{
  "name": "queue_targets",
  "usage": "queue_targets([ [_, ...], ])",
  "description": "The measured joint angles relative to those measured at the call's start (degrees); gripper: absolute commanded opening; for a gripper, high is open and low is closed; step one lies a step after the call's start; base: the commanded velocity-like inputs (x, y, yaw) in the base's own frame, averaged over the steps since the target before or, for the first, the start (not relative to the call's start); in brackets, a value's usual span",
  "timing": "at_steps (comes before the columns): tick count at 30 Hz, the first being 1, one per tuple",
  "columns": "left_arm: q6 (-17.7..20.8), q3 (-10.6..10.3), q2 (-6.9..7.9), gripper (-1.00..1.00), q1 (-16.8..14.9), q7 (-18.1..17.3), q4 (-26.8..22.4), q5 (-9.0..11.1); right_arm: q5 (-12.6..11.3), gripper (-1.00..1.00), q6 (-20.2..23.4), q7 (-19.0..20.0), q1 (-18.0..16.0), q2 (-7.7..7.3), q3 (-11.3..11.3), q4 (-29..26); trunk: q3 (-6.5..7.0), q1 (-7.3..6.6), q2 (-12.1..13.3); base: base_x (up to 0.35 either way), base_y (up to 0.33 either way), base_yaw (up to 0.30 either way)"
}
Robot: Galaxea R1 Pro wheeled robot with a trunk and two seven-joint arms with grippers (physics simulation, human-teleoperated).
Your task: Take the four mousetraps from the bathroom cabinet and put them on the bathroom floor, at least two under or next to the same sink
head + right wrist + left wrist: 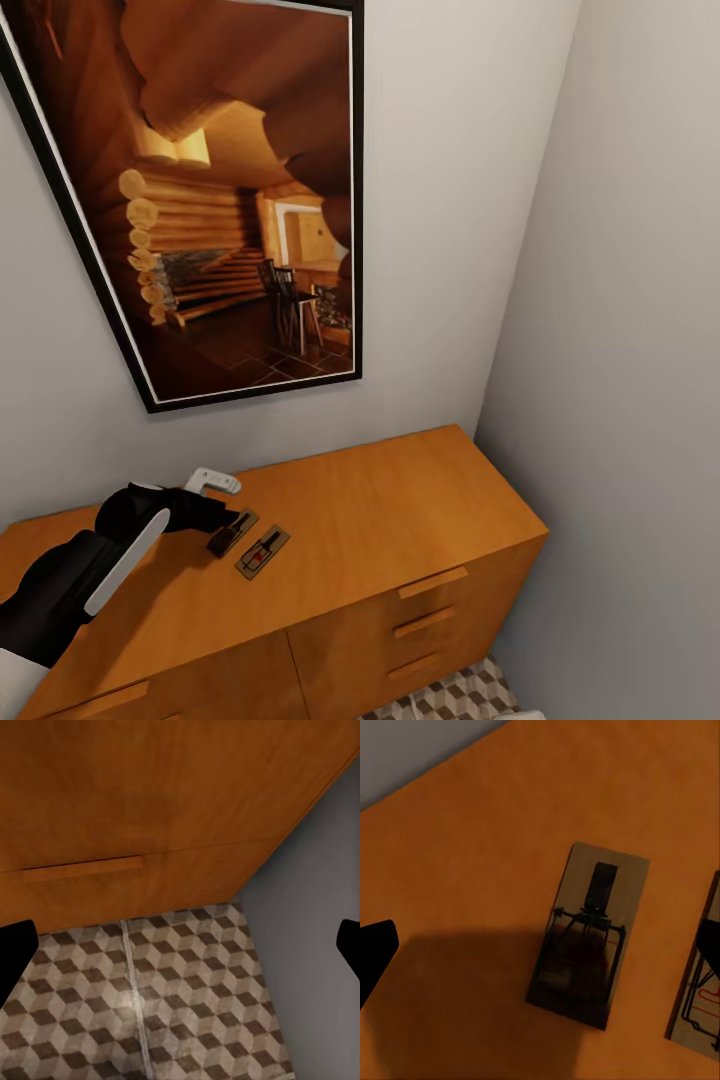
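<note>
Two mousetraps are being carried on the top of the cabinet (400, 520), an orange-brown sideboard set into the corner of pale grey walls. The first mousetrap (232, 532) is being kept toward the back edge of the top, left of the middle, and the second mousetrap (263, 552) is lying just beside it on its right, a little nearer the front edge. Both are lying flat, at a slant to the edges.

The left gripper (215, 515) is being held over the first mousetrap, at its rear end. In the left wrist view that trap (589, 934) is being shadowed from above, and two dark fingertips are being shown at the frame's opposite edges, well clear of the board; the jaws are being held wide, with nothing between them.

In the right wrist view the right gripper's fingertips (13, 952) are being shown at opposite edges, spread wide and empty, above the bathroom floor (165, 1005) in front of the cabinet's lowest drawer (112, 881).

A large framed picture (220, 190) is being displayed on the wall above the cabinet.
</note>
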Motion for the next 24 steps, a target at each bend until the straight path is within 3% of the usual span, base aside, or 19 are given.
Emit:
queue_targets([
  [24, 0.1, -0.4, 1.15, 1.00, 0.0, 0.0, 0.9, 0.0, 0.0, 1.00, 0.0, 0.0, 0.0, 0.00, 0.0, 0.0, 0.00, 0.00, 0.0, 0.000, 0.000, 0.000],
])
